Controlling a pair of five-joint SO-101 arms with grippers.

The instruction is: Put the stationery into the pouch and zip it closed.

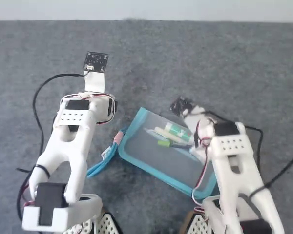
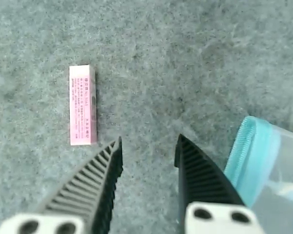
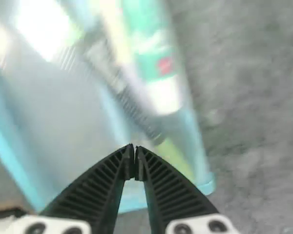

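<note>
Pens (image 1: 172, 137) lie inside the blue-edged pouch (image 1: 158, 161); right gripper (image 3: 135, 149) hangs over it, jaws pressed together. Left gripper (image 2: 147, 146) hovers partly open by a pink eraser (image 2: 82, 105).

The table (image 1: 219, 58) is covered in a grey, fuzzy, carpet-like cloth, matt and rough right across the frame. The pouch (image 1: 158, 158), at centre frame, looks like soft see-through plastic with a faint sheen, edged in woven teal tape (image 2: 244, 146). The arm shells (image 1: 71, 141) are smooth white plastic, matt. The left gripper (image 2: 149, 144) has black plastic fingers (image 2: 100, 173), ribbed on their inner faces. The pink box (image 2: 82, 105) looks like matt printed card.
</note>
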